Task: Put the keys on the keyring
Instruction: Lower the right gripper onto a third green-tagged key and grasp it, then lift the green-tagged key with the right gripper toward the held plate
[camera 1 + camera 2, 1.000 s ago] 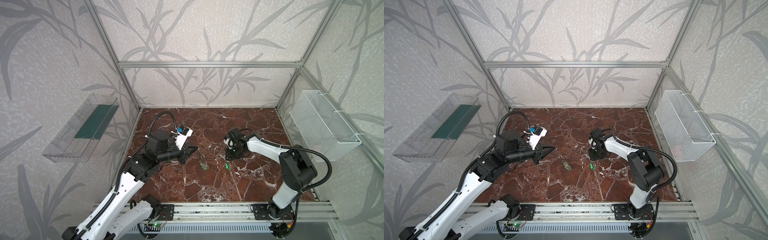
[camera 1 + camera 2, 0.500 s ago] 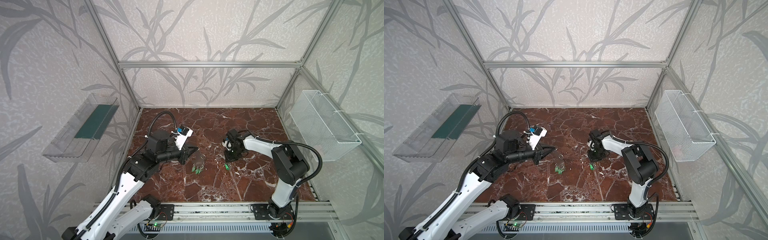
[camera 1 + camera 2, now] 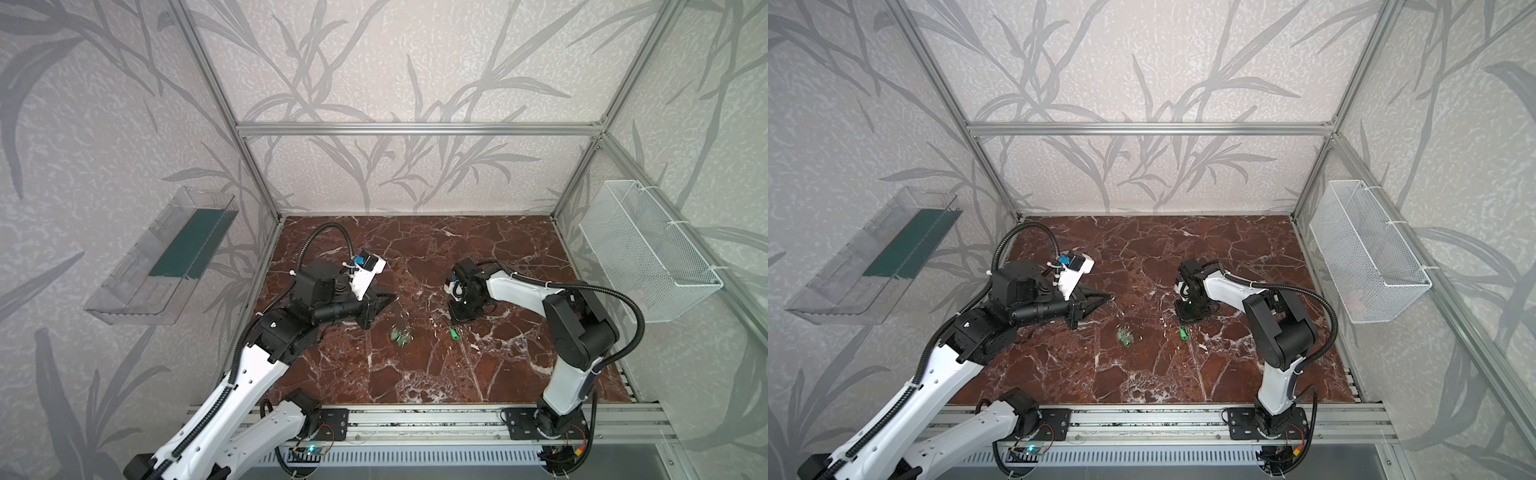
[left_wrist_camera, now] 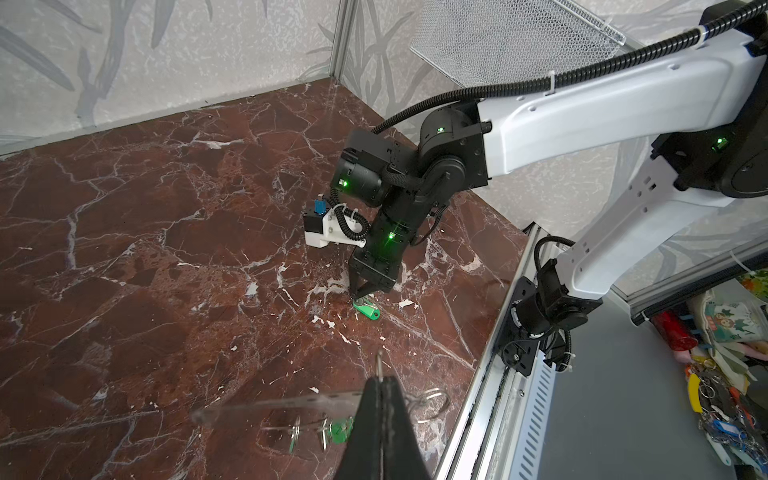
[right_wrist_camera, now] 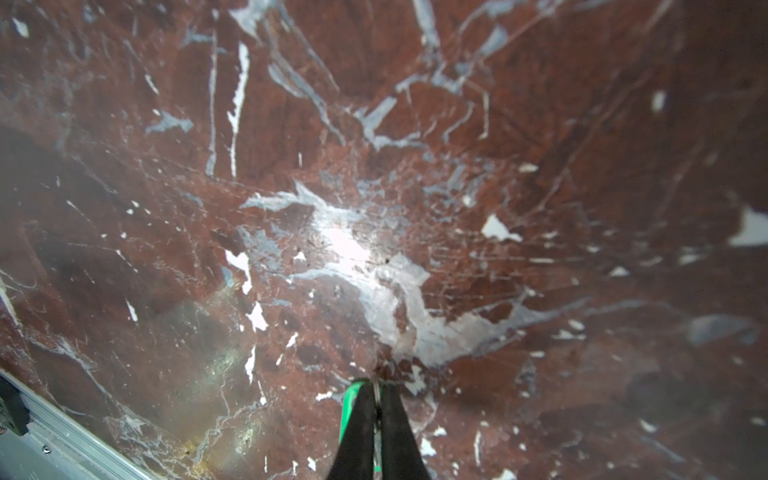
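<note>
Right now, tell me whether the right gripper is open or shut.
Shut on a key: in the right wrist view the right gripper pinches thin metal, the key's green tag beside it.

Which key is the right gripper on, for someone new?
On the red marble table, look under the right gripper. The lone green-tagged key is pinched at its tips, apart from the green tags dangling from the keyring in the left gripper.

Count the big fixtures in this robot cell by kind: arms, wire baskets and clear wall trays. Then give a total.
Arms: 2 (left arm, right arm)
Wire basket: 1
Clear tray: 1
Total: 4
</note>
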Available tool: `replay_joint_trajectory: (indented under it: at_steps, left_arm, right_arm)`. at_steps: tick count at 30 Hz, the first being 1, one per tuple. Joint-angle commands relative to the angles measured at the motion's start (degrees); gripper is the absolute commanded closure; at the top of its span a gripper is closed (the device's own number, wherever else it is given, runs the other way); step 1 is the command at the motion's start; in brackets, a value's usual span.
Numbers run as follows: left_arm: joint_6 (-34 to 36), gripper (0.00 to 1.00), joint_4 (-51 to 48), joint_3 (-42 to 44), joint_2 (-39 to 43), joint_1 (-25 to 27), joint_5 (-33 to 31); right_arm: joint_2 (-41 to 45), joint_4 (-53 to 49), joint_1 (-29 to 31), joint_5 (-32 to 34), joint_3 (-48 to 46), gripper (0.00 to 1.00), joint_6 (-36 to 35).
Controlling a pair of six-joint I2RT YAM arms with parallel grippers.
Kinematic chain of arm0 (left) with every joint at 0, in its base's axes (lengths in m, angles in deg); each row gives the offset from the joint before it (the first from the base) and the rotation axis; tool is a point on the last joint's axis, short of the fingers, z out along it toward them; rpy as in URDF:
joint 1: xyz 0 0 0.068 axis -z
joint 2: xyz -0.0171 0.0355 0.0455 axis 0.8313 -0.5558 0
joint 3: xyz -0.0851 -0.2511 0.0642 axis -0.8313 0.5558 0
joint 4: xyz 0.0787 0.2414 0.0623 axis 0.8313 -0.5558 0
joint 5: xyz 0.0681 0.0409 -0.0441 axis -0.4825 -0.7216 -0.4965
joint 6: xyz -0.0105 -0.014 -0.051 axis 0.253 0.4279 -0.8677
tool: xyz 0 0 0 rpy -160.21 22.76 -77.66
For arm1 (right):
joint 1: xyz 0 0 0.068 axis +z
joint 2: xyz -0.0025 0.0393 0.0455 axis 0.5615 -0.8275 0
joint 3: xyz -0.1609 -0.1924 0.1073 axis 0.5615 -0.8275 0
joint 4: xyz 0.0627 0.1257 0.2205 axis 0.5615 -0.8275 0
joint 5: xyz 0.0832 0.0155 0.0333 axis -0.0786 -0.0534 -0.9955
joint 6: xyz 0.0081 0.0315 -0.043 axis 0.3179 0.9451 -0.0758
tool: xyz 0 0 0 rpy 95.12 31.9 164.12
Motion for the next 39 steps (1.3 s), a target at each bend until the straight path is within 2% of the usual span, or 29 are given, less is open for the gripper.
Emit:
replay_joint_trajectory:
  at_steps: [1, 8, 14, 19, 28, 36, 39]
  left_arm:
    - [0.6, 1.00, 2.4, 0.2, 0.9, 0.1, 1.2]
    - [0.7, 1.00, 2.3, 0.2, 1.0, 0.1, 1.4]
    - [0.7, 1.00, 2.2, 0.2, 1.0, 0.1, 1.3]
    - [0.9, 1.00, 2.0, 0.2, 0.9, 0.1, 1.1]
    - [1.5, 1.00, 3.0, 0.8, 0.6, 0.1, 0.8]
    - [2.2, 1.00, 3.7, 0.2, 0.0, 0.4, 1.6]
    - [2.6, 1.00, 2.9, -1.4, -0.8, 0.7, 1.8]
  right_arm:
    - [0.3, -1.5, -0.3, -0.2, 1.3, 0.89, -0.5]
    - [0.6, -1.2, -0.6, 0.0, 1.1, 0.88, -0.4]
    - [1.1, -0.8, -0.7, -0.3, 0.8, 1.00, -0.4]
    - [4.1, 1.3, -0.6, -0.3, -0.9, 1.00, -0.1]
    - [25.4, 18.4, 0.5, -3.7, -11.9, 1.00, -0.8]
    - [44.0, 46.7, 3.4, -4.3, -27.0, 1.00, -3.4]
    - [47.7, 50.3, 5.9, -3.0, -28.1, 1.00, -7.2]
